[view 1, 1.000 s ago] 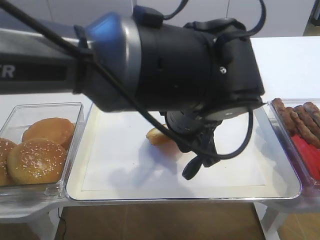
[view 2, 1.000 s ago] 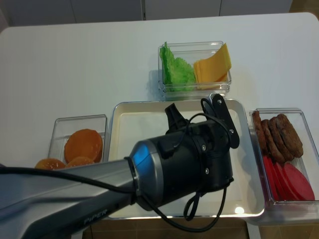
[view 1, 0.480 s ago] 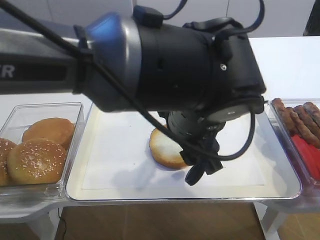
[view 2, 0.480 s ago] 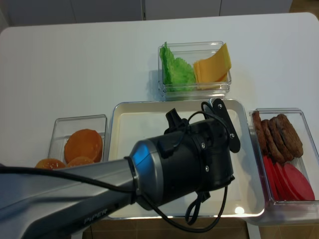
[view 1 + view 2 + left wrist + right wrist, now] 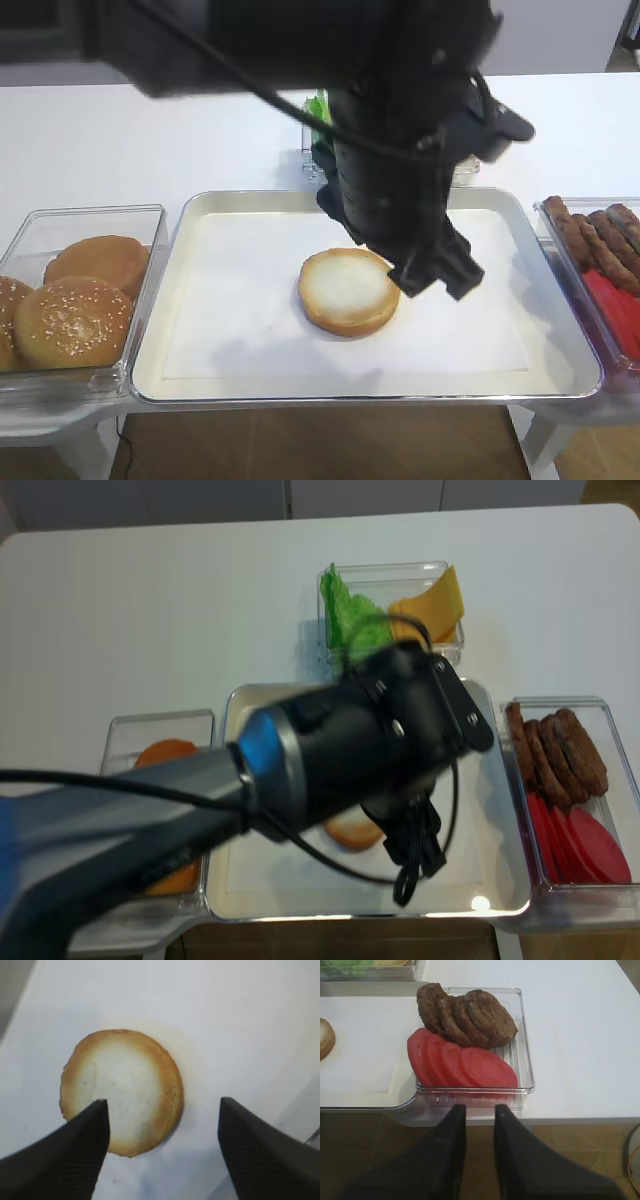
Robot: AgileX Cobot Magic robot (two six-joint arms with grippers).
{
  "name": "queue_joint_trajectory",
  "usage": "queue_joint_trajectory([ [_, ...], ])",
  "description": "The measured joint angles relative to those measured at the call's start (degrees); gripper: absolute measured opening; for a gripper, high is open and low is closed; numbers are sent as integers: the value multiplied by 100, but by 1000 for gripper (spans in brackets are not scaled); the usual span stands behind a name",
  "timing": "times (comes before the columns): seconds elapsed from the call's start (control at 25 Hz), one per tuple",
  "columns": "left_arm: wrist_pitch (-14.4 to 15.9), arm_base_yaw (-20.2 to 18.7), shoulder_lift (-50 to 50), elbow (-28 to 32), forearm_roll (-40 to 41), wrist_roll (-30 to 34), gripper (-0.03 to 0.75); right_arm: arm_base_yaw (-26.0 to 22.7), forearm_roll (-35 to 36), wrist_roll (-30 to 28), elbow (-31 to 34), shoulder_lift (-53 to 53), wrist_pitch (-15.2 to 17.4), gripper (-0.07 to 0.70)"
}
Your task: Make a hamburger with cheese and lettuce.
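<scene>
A round bun half [image 5: 348,290] with a pale cut face and golden rim lies flat on the tray's white liner [image 5: 230,330]. My left gripper [image 5: 438,278] hangs just above its right side, open and holding nothing. In the left wrist view the bun half [image 5: 120,1090] lies below the open left gripper [image 5: 162,1110], whose left fingertip overlaps the bun's lower-left edge. Lettuce [image 5: 350,615] and cheese [image 5: 435,605] share a clear box behind the tray. My right gripper [image 5: 479,1110] hovers off the table's front edge, narrowly open and empty.
A clear box of sesame buns [image 5: 75,320] stands left of the tray. Another clear box [image 5: 525,1060] to the right holds dark patties [image 5: 470,1017] and red tomato slices [image 5: 465,1062]. The left arm's black body blocks much of both high views.
My left gripper has opened wide, let go of the bun half and moved sideways. The bun half, tilted and mostly hidden before, now lies flat on the tray.
</scene>
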Motion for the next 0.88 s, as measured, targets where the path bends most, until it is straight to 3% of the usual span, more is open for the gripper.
queue_joint_trajectory([
  [0.16, 93, 618, -346, -115, -845, 377, 498, 0, 0, 0, 0, 0, 0, 153],
  [0.4, 691, 1721, -964, -124, -1465, 598, 497, 0, 0, 0, 0, 0, 0, 153],
  [0.64, 785, 2770, -1659, -124, -1781, 714, 471, 0, 0, 0, 0, 0, 0, 153],
  [0.88, 847, 3576, -2228, -124, -1909, 865, 454, 0, 0, 0, 0, 0, 0, 153],
])
